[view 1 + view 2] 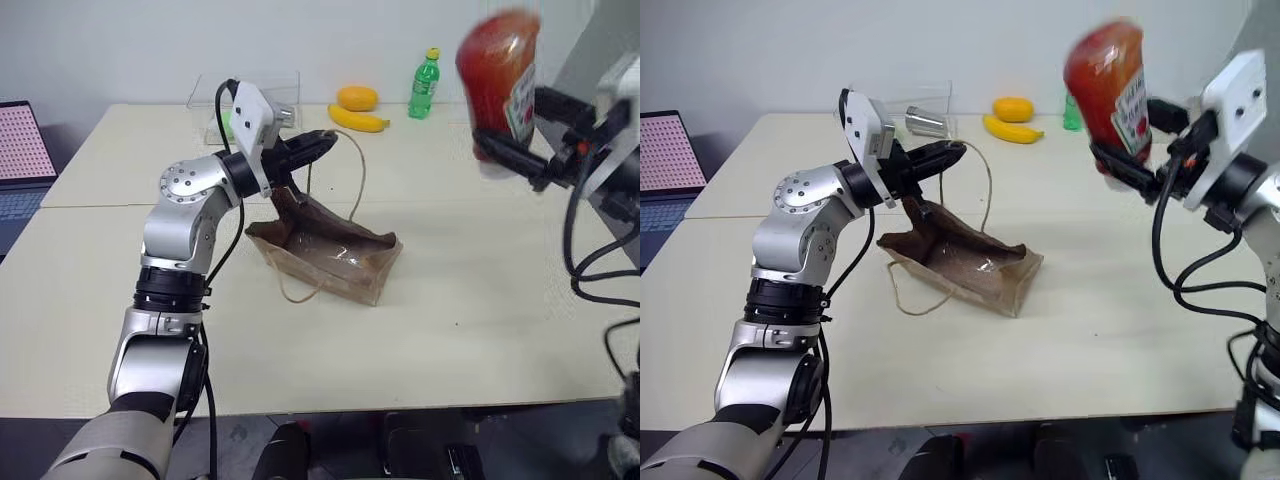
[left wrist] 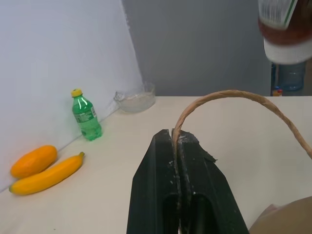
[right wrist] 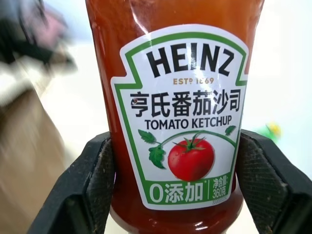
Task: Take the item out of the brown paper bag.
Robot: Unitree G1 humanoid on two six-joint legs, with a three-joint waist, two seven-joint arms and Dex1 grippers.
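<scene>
- The left arm is rising from the lower left, its silver elbow bent and its forearm reaching forward and toward the right.
- The left gripper is pointing roughly level, its two black fingers pressing together and pinching a cord handle of the brown paper bag.
- The right arm is coming in from the right side, its wrist held high.
- The right gripper is pointing left and, as far as the blur allows, about level, its fingers clamping the lower body of the ketchup bottle from both sides.
</scene>
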